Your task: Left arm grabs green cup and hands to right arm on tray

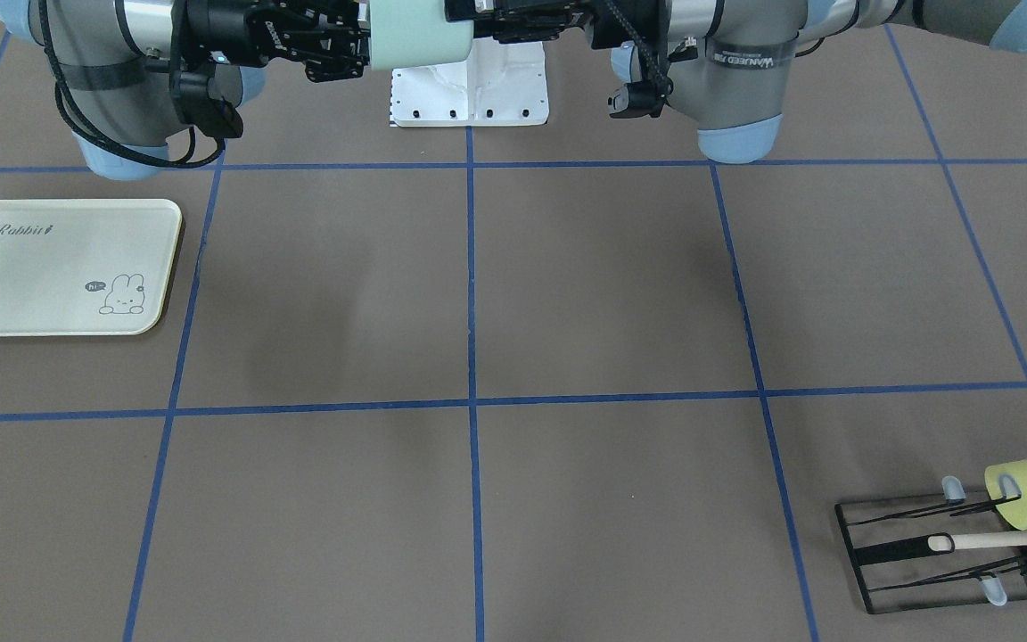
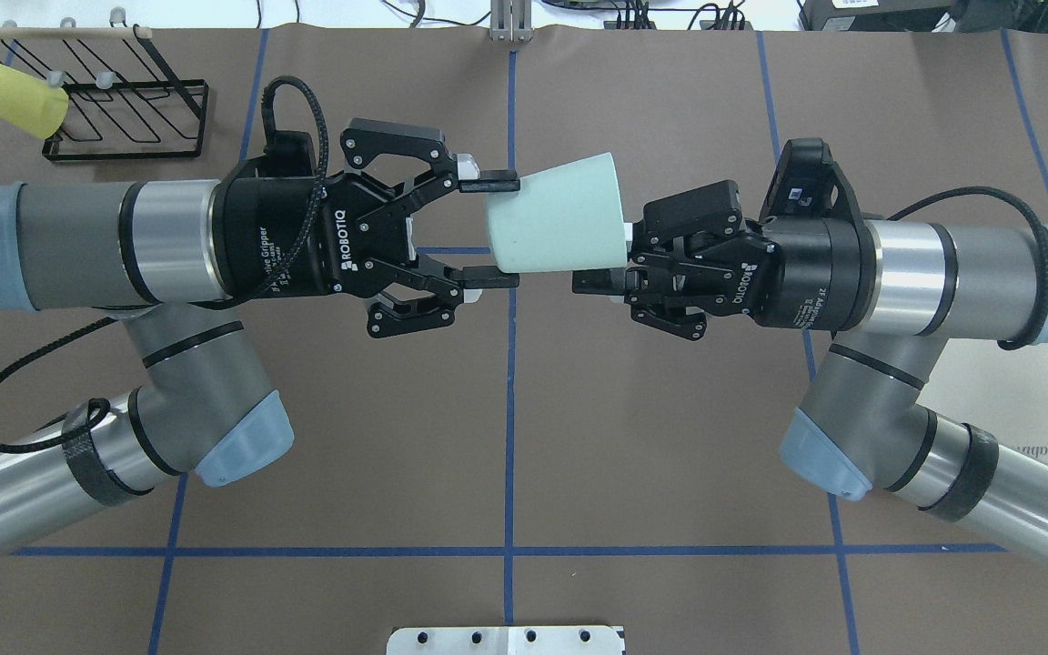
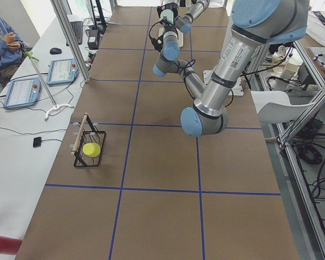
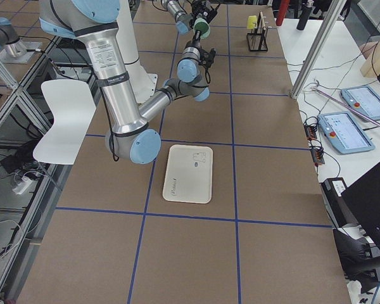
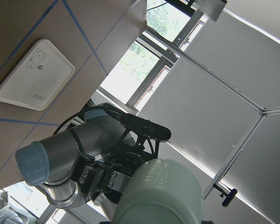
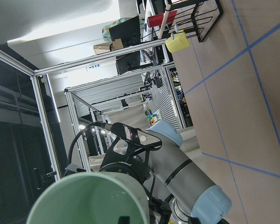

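The green cup is showing a pale mint tone. The tray is looking cream-white, wearing grey "Rabbit" script and a bunny line drawing. The bench is showing brown, crossed by a blue taped grid. A yellow-green cup is sitting against a black wire rack.

Silver-grey arm tubes, pale blue joint caps, black ROBOTIQ-lettered jaws, black braided cables, black wrist straps

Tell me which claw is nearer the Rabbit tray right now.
Right. The right claw hangs mid-air over the table, closing on the green cup at its rim, with its arm above the tray; the left claw, open around the cup's base, is farther away.
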Robot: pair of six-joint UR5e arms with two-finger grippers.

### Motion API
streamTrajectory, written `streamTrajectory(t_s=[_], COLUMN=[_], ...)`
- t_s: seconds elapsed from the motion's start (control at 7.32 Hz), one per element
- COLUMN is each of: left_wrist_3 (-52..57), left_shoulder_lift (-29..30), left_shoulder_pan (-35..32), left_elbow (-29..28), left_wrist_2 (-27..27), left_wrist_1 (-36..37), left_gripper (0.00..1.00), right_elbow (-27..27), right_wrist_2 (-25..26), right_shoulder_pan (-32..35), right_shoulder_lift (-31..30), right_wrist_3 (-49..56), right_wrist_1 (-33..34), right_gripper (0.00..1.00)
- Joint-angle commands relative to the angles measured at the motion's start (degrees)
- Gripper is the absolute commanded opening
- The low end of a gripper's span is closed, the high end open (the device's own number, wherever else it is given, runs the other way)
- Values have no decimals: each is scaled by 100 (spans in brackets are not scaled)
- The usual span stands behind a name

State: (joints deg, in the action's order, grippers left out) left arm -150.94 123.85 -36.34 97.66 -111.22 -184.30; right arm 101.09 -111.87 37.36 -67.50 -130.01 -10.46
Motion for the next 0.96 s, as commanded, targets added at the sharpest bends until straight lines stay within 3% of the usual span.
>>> streamTrajectory(t_s=[0.0,0.27,0.41,0.68,0.82], left_wrist_3=[12,30,39,328,355], left_shoulder_lift=[-18,-54,-71,-482,-658], left_shoulder_pan=[4,-5,-57,-302,-574], left_elbow=[-19,7,34,208,210], left_wrist_2=[4,4,13,13,4], left_wrist_1=[-9,26,17,26,26], left_gripper=[0,99,100,100,100], right_elbow=[7,-2,7,-107,-107], right_wrist_2=[-10,-1,-1,121,122], right_shoulder_pan=[8,17,43,87,339], right_shoulder_lift=[-18,-70,-97,-649,-781], right_wrist_3=[-7,-24,-42,-138,-199], right_wrist_1=[0,0,-52,-894,-905], right_gripper=[0,0,0,0,0])
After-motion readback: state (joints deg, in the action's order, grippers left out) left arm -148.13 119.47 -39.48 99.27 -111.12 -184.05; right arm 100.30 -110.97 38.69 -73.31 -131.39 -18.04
